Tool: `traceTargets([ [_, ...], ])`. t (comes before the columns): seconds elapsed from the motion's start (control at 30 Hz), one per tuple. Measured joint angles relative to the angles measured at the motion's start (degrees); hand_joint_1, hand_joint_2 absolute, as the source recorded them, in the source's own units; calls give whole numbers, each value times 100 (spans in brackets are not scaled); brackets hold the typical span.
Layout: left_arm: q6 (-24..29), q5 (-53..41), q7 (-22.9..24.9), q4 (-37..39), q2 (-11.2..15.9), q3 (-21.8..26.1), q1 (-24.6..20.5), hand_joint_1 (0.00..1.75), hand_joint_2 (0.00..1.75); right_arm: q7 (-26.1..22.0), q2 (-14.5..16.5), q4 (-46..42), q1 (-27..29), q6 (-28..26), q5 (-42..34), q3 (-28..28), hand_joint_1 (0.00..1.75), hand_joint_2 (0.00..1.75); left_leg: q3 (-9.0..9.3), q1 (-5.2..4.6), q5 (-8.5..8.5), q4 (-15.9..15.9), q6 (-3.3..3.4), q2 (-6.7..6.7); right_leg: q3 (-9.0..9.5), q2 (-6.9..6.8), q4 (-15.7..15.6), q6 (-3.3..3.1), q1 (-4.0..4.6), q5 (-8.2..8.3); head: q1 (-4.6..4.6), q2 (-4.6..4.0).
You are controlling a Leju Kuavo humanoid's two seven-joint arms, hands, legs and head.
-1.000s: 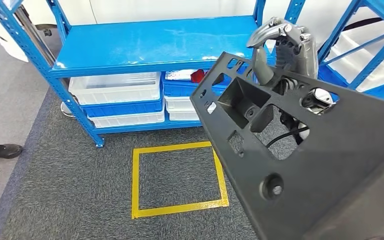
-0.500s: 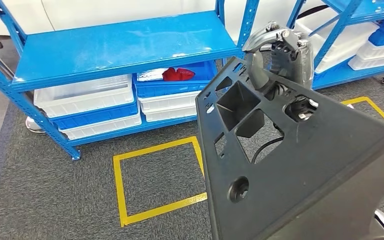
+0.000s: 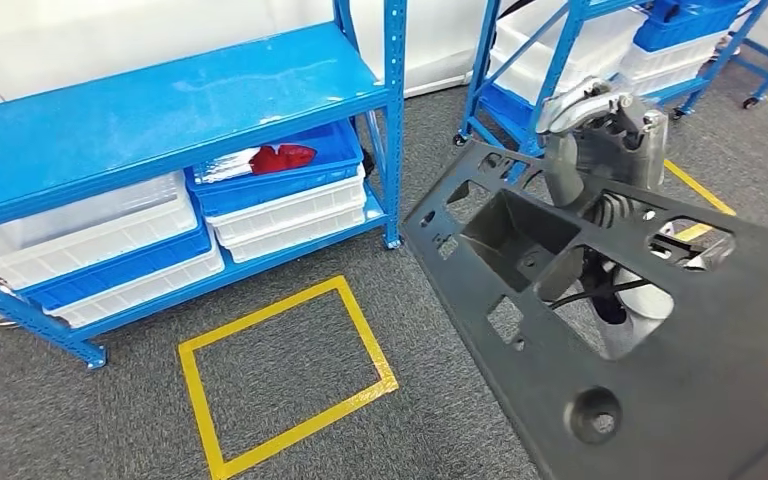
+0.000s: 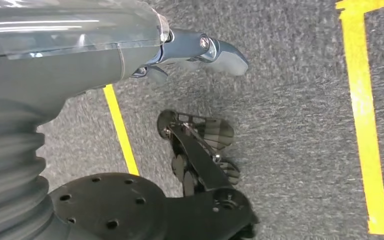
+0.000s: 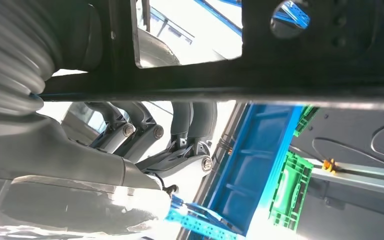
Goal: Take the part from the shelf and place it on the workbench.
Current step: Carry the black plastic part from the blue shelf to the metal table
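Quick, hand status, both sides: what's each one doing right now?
Left hand: hangs over the carpet, holding nothing; open.
Right hand: grips the black part.

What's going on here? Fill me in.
The robot's right hand holds a large black plastic part up in front of its body, fingers hooked over the part's far edge. The blue shelf it came from stands to the left, with bins on its lower level. The left hand hangs empty above the carpet. No workbench is in sight, so the placing is not yet done.
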Motion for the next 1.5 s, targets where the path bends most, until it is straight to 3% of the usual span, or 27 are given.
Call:
traceTargets([
  [0.07,-26,26,-2,0,0,1,-5,0,175,-8,0,-4,21,164,3,-148,175,175,364,12,397,-799,42,-209,-8,160,34,23,-1,-7,0,0],
  [0.13,-43,49,-4,0,-8,2,-7,0,175,16,0,-11,29,219,75,-207,175,175,592,24,562,-1334,71,-438,-50,308,65,85,-15,2,0,0],
  [0.17,-46,58,-4,0,-16,2,-9,0,175,36,0,-15,41,224,118,-221,175,175,614,21,550,-1395,85,-478,-77,373,67,124,-27,17,0,0],
  [0.23,-55,61,-3,1,-44,2,-30,0,175,66,22,-31,75,225,168,-275,175,175,622,11,588,-1438,140,-367,-121,474,46,205,-58,54,0,0],
  [0.3,-62,61,-1,2,-79,3,-58,0,175,77,94,-44,86,232,174,-384,175,175,636,15,644,-1505,215,-234,-198,237,164,254,-46,-36,2,0],
  [0.37,-72,61,5,2,-97,5,-51,0,175,84,216,-44,78,256,152,-504,175,175,640,8,671,-1546,257,-86,-455,-144,725,273,-33,-365,4,0],
  [0.43,-92,62,23,2,-101,9,-21,0,175,88,363,-37,84,293,119,-604,175,175,629,-5,666,-1545,268,84,-791,-260,1460,295,-49,-680,4,0],
  [0.47,-104,65,38,3,-102,14,-13,0,175,89,438,-33,90,318,99,-651,175,175,625,-7,661,-1543,268,171,-864,-273,1630,306,-54,-707,4,0],
  [0.5,-117,69,56,3,-105,19,-11,0,175,89,505,-30,93,344,77,-698,175,175,624,-7,655,-1540,262,254,-824,-292,1578,313,-57,-630,4,0],
  [0.57,-133,77,91,4,-118,29,-14,0,175,90,616,-28,92,397,47,-782,175,175,639,-12,631,-1528,232,404,-426,-464,861,306,-49,-290,4,0],
  [0.63,-137,82,109,3,-130,42,-16,0,175,93,689,-28,86,443,32,-831,175,175,658,-48,596,-1508,181,525,-69,-726,184,242,6,-96,4,0],
  [0.67,-137,84,117,3,-133,49,-18,0,175,97,709,-26,87,476,18,-849,175,175,667,-66,580,-1501,154,582,-13,-790,53,203,33,-89,4,0],
  [0.73,-130,91,138,3,-133,64,-22,0,175,105,723,-19,93,558,-30,-882,175,175,686,-79,556,-1496,101,698,-37,-667,41,127,46,-88,4,0],
  [0.77,-124,96,146,3,-131,73,-28,0,175,105,723,-14,96,609,-69,-902,175,175,687,-67,524,-1472,67,660,-41,-598,34,97,36,-77,3,0],
  [0.83,-104,107,169,3,-123,94,-32,0,175,61,723,15,98,765,-178,-970,175,175,570,-37,307,-1171,12,372,-36,-465,11,27,5,-49,3,0],
  [0.9,-66,112,199,3,-112,111,-8,0,175,-46,723,94,121,970,-272,-1081,175,175,238,-19,-71,-431,-8,83,-37,-328,10,-15,1,-38,3,0],
  [0.93,-41,112,214,2,-107,118,12,0,175,-106,723,147,146,1066,-293,-1151,175,175,57,-17,-207,-50,-11,44,-39,-246,14,-23,7,-37,3,0],
  [0.97,-14,112,228,2,-98,126,29,0,175,-164,723,203,174,1156,-305,-1228,175,175,-63,-18,-240,182,-8,30,-40,-158,21,-27,12,-36,3,0],
  [1.0,18,114,249,2,-87,133,37,0,175,-220,723,259,200,1241,-311,-1315,175,175,-87,-18,-155,190,2,21,-41,-69,31,-26,16,-36,3,0],
  [1.07,78,127,292,2,-50,153,36,0,175,-322,724,363,234,1392,-323,-1499,175,175,150,-16,264,-412,42,-74,-40,100,57,-16,15,-43,4,0],
  [1.13,124,144,325,2,7,191,35,0,175,-425,723,477,244,1512,-330,-1679,175,175,455,1,549,-1129,87,-329,-63,249,84,25,14,-43,4,0],
  [1.2,156,159,340,2,61,233,35,0,175,-517,726,607,249,1598,-328,-1829,175,175,563,3,576,-1385,114,-442,-110,383,89,98,-14,-17,3,0],
  [1.27,176,175,341,-2,102,254,20,0,175,-570,750,720,254,1647,-317,-1970,175,175,584,-1,612,-1444,165,-319,-143,452,70,176,-39,12,3,0],
  [1.33,181,186,327,-9,147,268,6,0,175,-589,822,804,226,1661,-296,-2126,175,175,613,11,661,-1522,231,-174,-233,190,240,243,-18,-115,4,0],
  [1.4,181,188,296,-13,197,286,24,0,175,-594,962,888,191,1652,-261,-2271,175,175,624,7,675,-1557,262,-12,-528,-167,866,300,-17,-466,4,0],
  [1.47,179,186,260,-13,242,303,45,0,175,-597,1154,966,193,1627,-227,-2401,175,175,614,0,666,-1552,266,165,-866,-268,1566,349,-49,-738,4,0],
  [1.5,176,185,244,-13,259,311,47,0,175,-598,1258,994,197,1614,-217,-2465,175,175,612,-1,659,-1547,260,253,-919,-282,1681,367,-65,-731,4,0],
])
